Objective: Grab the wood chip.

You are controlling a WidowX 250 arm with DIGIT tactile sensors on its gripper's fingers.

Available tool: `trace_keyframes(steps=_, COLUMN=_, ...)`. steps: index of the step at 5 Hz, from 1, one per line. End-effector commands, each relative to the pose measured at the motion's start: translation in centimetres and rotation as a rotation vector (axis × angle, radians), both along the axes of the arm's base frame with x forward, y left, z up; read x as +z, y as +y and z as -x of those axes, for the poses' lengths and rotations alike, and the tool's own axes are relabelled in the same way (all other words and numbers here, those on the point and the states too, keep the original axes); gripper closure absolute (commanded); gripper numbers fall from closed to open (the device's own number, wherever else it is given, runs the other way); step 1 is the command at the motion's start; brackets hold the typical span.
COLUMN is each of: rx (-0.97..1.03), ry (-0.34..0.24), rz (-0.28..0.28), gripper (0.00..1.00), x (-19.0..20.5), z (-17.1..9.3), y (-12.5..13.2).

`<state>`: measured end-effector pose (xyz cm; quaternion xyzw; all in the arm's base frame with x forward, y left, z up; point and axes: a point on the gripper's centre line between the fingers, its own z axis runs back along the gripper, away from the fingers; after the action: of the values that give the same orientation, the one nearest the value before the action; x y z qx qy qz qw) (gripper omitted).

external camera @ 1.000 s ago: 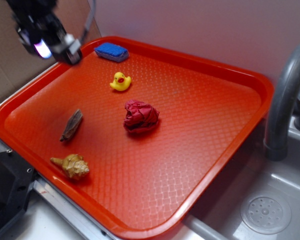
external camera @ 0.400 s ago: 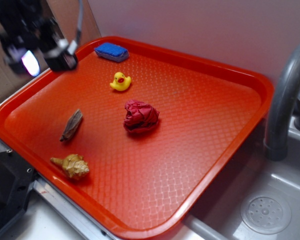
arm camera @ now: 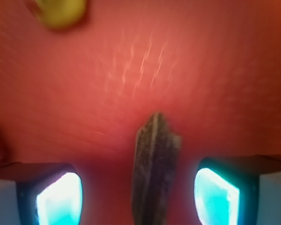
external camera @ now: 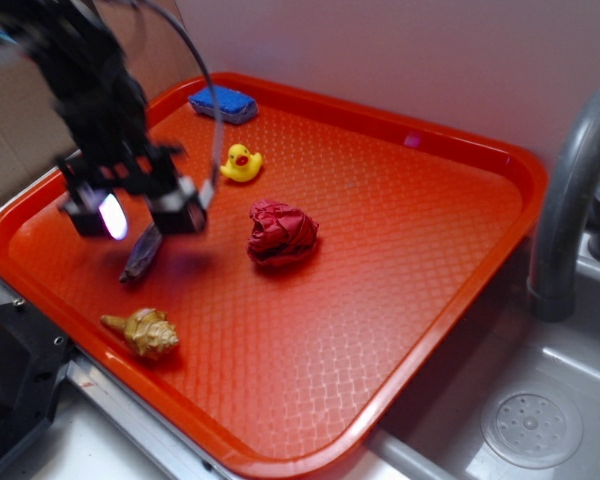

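The wood chip (external camera: 141, 256), a thin grey-brown sliver, lies flat on the red tray (external camera: 400, 260) at the left. My gripper (external camera: 138, 216) hangs just above its upper end, partly hiding it, open and empty. In the wrist view the wood chip (arm camera: 154, 168) runs up the middle between my two glowing fingertips, clear of both; my gripper (arm camera: 138, 194) straddles it with wide gaps either side.
A crumpled red paper ball (external camera: 281, 232) lies right of the chip. A yellow rubber duck (external camera: 241, 163) and a blue sponge (external camera: 223, 102) sit farther back. A tan seashell (external camera: 147, 333) lies near the tray's front rim. A sink with a grey faucet (external camera: 570, 200) is at the right.
My gripper has moved from the tray's back left corner forward and down, to just over the wood chip. The objects on the tray have not moved.
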<state>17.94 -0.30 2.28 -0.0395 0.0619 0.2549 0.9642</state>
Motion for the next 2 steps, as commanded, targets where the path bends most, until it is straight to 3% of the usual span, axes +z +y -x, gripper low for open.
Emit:
trace_keyframes(steps=1, rx=-0.066, ry=0.01, rz=-0.064, gripper=1.0, x=-1.41, z=1.56, y=-1.33)
trace_keyframes(steps=2, rx=-0.074, ry=-0.005, rz=-0.052, gripper=1.0, x=-0.79, z=1.47, y=-0.89)
